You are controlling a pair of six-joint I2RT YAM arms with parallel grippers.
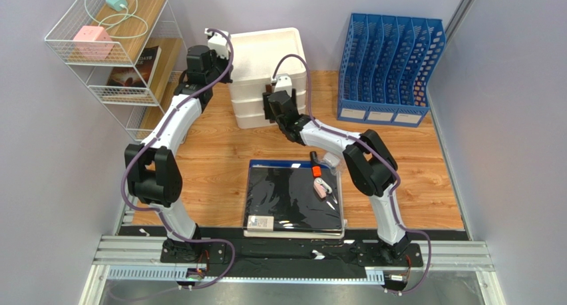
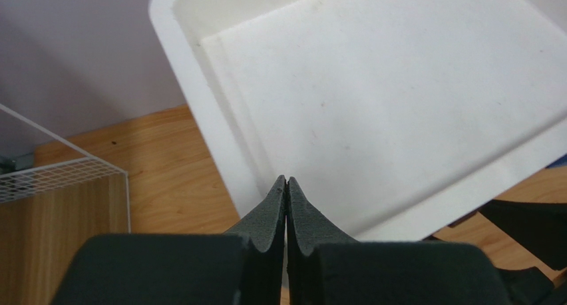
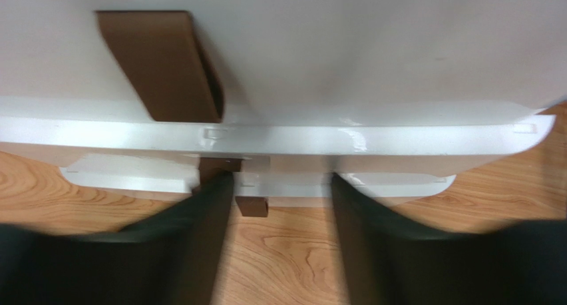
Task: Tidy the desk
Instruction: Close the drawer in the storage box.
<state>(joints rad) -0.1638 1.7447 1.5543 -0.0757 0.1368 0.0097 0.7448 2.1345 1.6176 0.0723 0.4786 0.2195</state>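
Desk [image 1: 213, 152] | left hand [image 2: 286, 180] closed, empty, above white tray stack [image 1: 263, 105] rim | right hand [image 3: 283, 185] parted, empty, at front edge

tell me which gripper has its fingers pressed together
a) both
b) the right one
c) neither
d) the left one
d, the left gripper has its fingers touching tip to tip by the white tray, while the right gripper shows a clear gap between its fingers.
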